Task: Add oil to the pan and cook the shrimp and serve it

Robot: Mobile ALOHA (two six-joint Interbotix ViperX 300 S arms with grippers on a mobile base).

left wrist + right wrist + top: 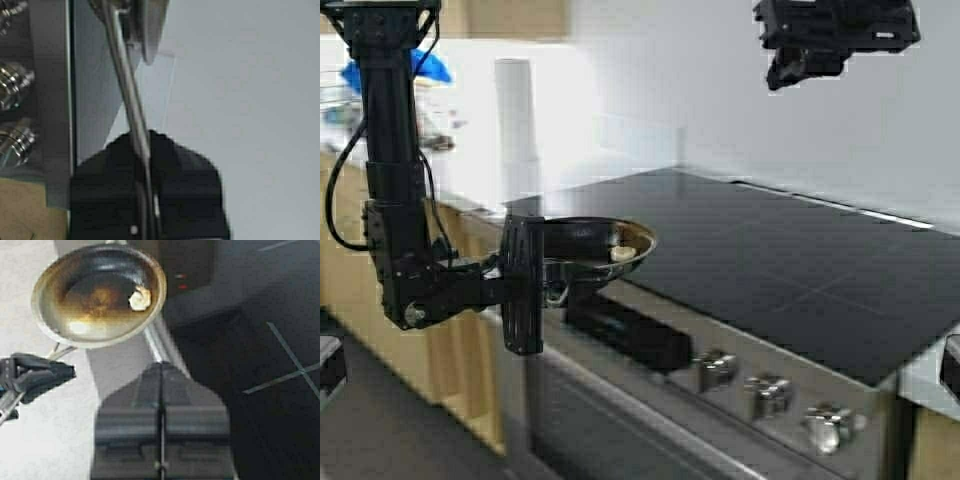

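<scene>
My left gripper (525, 280) is shut on the metal handle (131, 95) of the steel pan (590, 250) and holds it in the air over the stove's front left corner. The pale curled shrimp (622, 254) lies in the pan near its rim. In the right wrist view the pan (100, 295) shows a dark, browned inside with the shrimp (140, 297) at one side. My right gripper (790, 70) hangs high above the cooktop, shut and empty (161, 365). The oil dispenser is out of view.
The black glass cooktop (770, 270) spreads to the right of the pan. Steel knobs (770, 395) line the stove front. A white paper roll (516, 110) stands on the counter behind my left arm. Wooden cabinets lie to the left.
</scene>
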